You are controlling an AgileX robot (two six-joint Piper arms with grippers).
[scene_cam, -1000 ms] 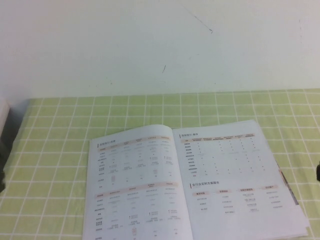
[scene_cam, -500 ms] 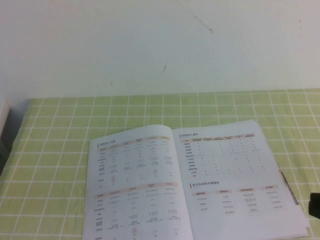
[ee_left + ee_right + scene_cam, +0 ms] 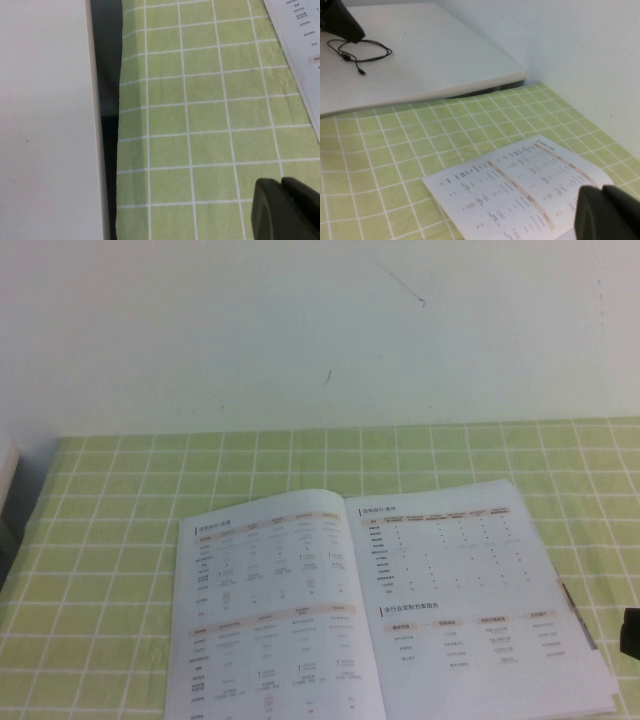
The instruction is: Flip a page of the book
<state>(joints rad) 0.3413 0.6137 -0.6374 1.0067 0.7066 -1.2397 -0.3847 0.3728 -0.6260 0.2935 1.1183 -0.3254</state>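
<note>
right gripper [image 3: 630, 632], a black chunk at the high view's right edge, is closed on nothing, just off the thin glossy book [image 3: 385, 605] lying open on the green checked tablecloth [image 3: 120, 530]. turned page [image 3: 270, 610] lies flat on its left. left gripper [image 3: 285, 210] hangs over cloth near a white board [image 3: 45, 120], can't tell its fingers

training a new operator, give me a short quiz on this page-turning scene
1. True or false: the book lies open, with white table pages showing.
2. Where is the right gripper? A) at the table's right edge, off the book B) pinching a page C) above the spine
3. What covers the table?

Key: 1. true. 2. A; it is shut, and the left gripper is by the table's left edge, clear of the book. 3. A green checked cloth.
</note>
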